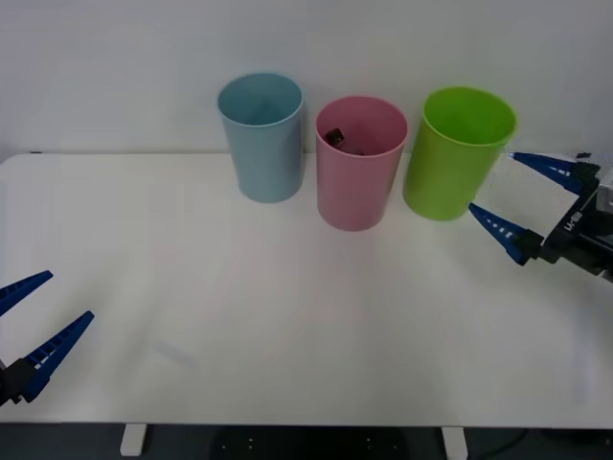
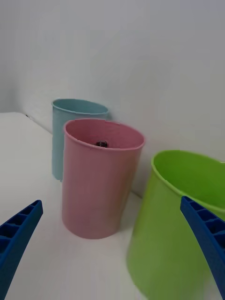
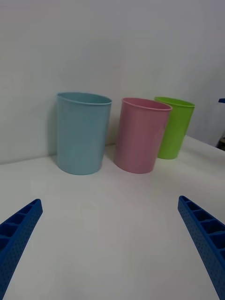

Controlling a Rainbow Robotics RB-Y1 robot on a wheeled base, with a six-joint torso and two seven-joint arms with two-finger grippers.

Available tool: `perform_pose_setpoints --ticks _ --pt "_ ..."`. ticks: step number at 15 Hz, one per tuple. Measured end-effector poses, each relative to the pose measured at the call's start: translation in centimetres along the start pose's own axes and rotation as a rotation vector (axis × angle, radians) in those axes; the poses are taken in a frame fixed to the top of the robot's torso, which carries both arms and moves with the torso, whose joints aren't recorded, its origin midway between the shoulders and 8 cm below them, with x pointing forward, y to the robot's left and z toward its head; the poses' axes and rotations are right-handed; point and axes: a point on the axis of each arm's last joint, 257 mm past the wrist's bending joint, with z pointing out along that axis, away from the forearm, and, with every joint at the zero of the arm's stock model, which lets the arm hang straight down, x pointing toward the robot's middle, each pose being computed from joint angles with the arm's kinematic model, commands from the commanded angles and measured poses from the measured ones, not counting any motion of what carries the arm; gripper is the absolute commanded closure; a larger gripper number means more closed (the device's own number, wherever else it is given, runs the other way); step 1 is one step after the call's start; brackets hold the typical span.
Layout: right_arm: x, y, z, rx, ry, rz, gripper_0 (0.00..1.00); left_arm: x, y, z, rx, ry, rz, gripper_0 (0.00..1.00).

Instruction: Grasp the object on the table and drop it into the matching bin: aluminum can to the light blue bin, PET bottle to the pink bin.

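Observation:
The PET bottle (image 1: 335,137) lies inside the pink bin (image 1: 360,182); only its black cap and a bit of dark body show inside the rim. In the right wrist view the cap (image 2: 101,143) shows inside the pink bin (image 2: 96,187). The light blue bin (image 1: 262,144) stands left of the pink one on the white table (image 1: 287,316). My right gripper (image 1: 491,182) hangs open at the right, beside the lime green bin, holding nothing. My left gripper (image 1: 70,295) is open and raised at the table's front left corner.
A lime green bin (image 1: 458,158) stands right of the pink bin, close to my right fingers (image 1: 498,227). The three bins form a row along the back edge, against a white wall. The left wrist view shows the same row (image 3: 140,136) from far off.

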Motion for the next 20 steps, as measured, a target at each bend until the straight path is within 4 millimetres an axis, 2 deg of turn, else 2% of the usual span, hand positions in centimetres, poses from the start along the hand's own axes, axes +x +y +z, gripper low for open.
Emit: perform_pose_setpoints --ticks 6,9,16,20 --pt "3.1 2.4 -5.7 0.019 0.081 0.014 0.0 0.0 0.0 0.0 0.0 0.0 0.0 0.0" --pt "3.9 3.4 -8.1 0.052 0.101 0.038 0.0 0.0 0.0 0.0 0.0 0.0 0.0 0.0" --pt "6.0 5.5 -11.9 0.098 0.151 0.098 0.0 0.0 0.0 0.0 0.0 0.0 0.0 0.0" --pt "6.6 6.4 -13.4 0.104 0.165 0.129 0.0 0.0 0.0 0.0 0.0 0.0 0.0 0.0"
